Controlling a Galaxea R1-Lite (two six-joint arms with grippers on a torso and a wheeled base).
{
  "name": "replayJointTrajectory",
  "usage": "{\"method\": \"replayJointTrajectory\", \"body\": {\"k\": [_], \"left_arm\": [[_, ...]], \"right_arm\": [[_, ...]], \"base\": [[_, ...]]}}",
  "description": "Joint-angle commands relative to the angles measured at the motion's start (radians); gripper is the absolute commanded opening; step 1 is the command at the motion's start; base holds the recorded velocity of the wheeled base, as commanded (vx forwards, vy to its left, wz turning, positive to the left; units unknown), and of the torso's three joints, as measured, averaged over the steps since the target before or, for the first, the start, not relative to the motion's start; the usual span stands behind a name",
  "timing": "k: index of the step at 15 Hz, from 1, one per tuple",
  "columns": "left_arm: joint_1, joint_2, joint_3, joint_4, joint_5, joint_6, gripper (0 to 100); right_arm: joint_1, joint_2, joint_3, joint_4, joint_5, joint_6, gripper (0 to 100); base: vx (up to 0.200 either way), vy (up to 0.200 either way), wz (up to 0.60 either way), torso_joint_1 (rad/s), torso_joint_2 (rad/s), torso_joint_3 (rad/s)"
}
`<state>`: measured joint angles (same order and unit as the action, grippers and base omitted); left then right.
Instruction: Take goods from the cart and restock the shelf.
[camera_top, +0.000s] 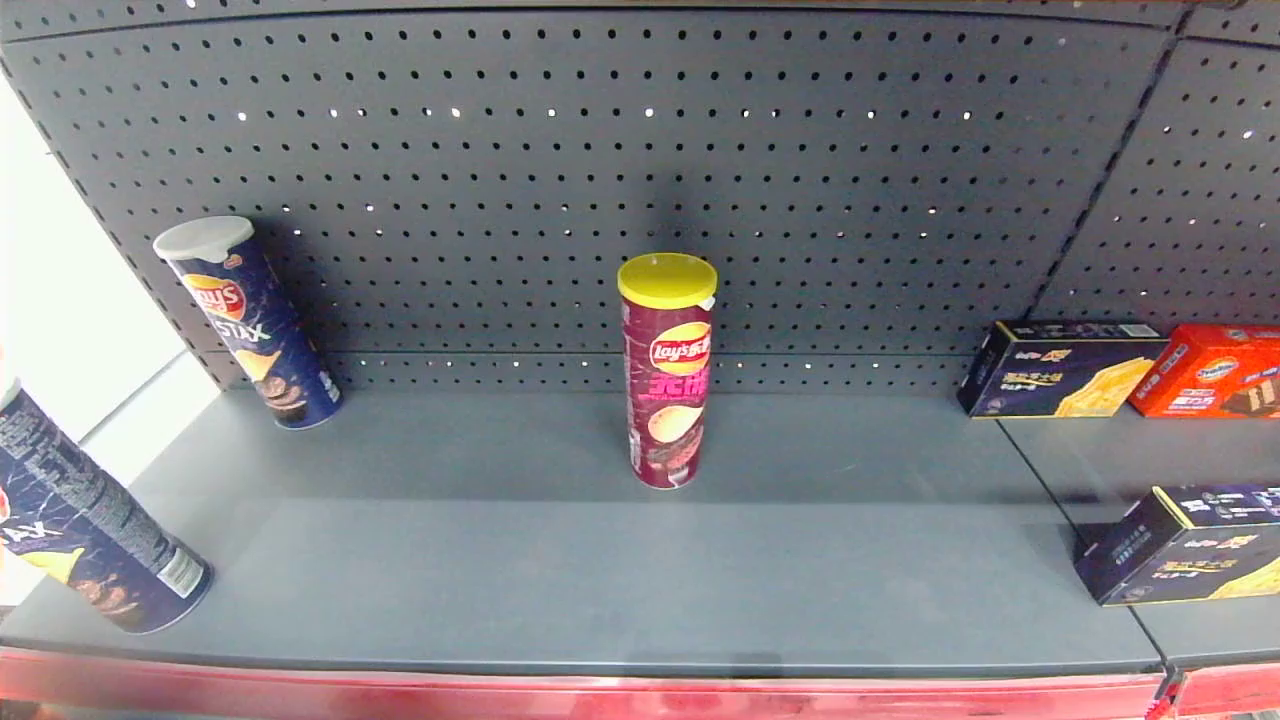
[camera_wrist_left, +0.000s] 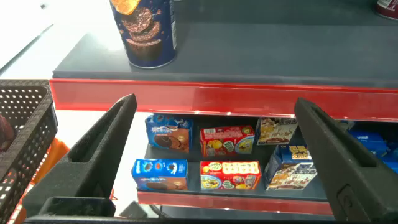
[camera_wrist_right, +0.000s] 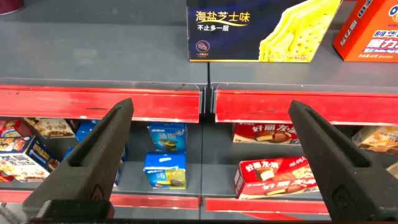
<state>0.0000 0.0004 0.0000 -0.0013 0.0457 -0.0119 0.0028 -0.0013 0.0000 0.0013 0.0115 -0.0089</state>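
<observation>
A maroon, yellow-lidded crisp tube (camera_top: 667, 375) and a dark-blue, white-lidded tube (camera_top: 250, 325) stand on the grey metal shelf (camera_top: 600, 560), which is mostly bare. The left gripper (camera_wrist_left: 214, 102) and right gripper (camera_wrist_right: 211, 104) gape wide, empty. The black mesh cart (camera_wrist_left: 25, 124), probably, sits beside the left one.

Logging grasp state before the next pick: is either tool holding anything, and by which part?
Nothing is held. The left tool and the right tool are both open, with nothing between their fingers.

Right gripper (camera_wrist_right: 211, 104) spread wide — cracker box (camera_wrist_right: 261, 28) beyond.
</observation>
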Motion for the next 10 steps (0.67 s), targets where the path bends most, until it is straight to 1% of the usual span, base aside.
{"method": "replayJointTrajectory", "body": {"k": [1, 2, 10], "left_arm": [[0.000, 0.000, 0.000, 0.000, 0.000, 0.000, 100], [0.000, 0.000, 0.000, 0.000, 0.000, 0.000, 100], [-0.002, 0.000, 0.000, 0.000, 0.000, 0.000, 100]], "right_arm": [[-0.001, 0.001, 0.000, 0.000, 0.001, -0.002, 100], [0.000, 0.001, 0.000, 0.000, 0.001, -0.002, 100], [0.000, 0.001, 0.000, 0.000, 0.001, -0.003, 100]], "base": [[0.000, 0.000, 0.00, 0.000, 0.00, 0.000], [0.000, 0.000, 0.00, 0.000, 0.00, 0.000], [0.000, 0.000, 0.60, 0.004, 0.00, 0.002]]}}
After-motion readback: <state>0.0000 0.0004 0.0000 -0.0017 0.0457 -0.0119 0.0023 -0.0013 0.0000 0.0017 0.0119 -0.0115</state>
